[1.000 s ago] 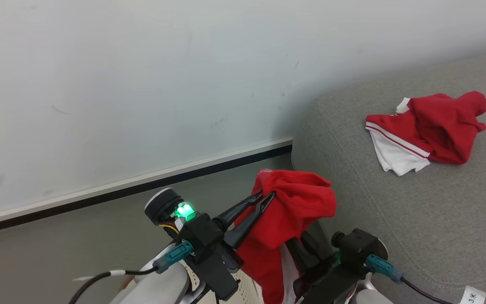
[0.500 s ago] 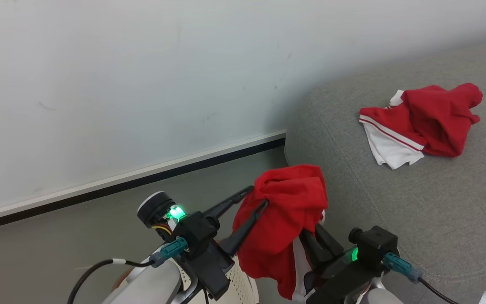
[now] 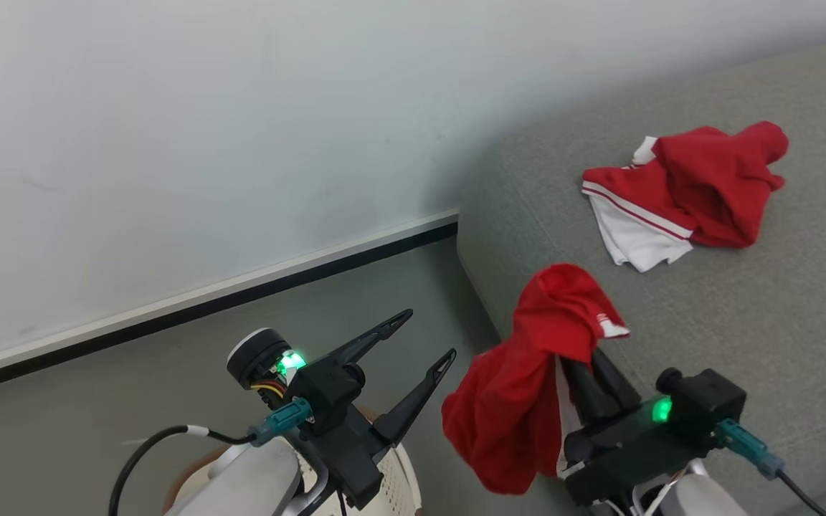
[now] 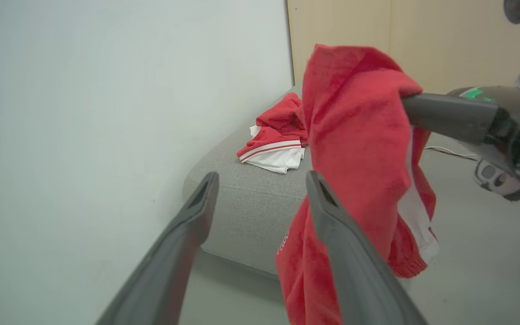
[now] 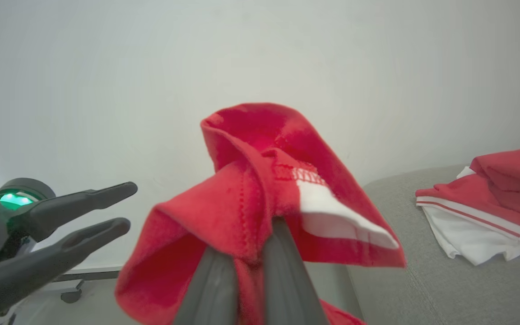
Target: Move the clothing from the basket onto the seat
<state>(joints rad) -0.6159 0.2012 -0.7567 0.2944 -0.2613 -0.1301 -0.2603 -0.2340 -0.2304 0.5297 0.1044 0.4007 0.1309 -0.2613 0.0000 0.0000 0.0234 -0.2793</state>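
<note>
My right gripper (image 3: pixel 594 367) is shut on a red garment (image 3: pixel 520 390) with white trim. The cloth drapes over its fingers and hangs down at the rounded front corner of the grey seat (image 3: pixel 743 322). My left gripper (image 3: pixel 427 333) stands open and empty to the left of the garment, apart from it. One more piece of clothing (image 3: pixel 682 190), red and white with stripe trim, lies bunched on the seat farther back. A bit of the cream perforated basket (image 3: pixel 406 491) shows under my left arm. In the left wrist view, the held garment (image 4: pixel 355 135) hangs just right of my open fingers (image 4: pixel 197 212).
A white wall (image 3: pixel 205 143) with a dark baseboard (image 3: pixel 241 308) runs behind the grey floor to the left of the seat. A pale wooden panel (image 4: pixel 341 27) stands beyond the seat. A thin cable (image 4: pixel 449 152) lies on the floor on the right.
My left gripper has opened and let go of the red garment. My right gripper has carried the garment to the right, up to the seat's corner. The head camera has also shifted.
</note>
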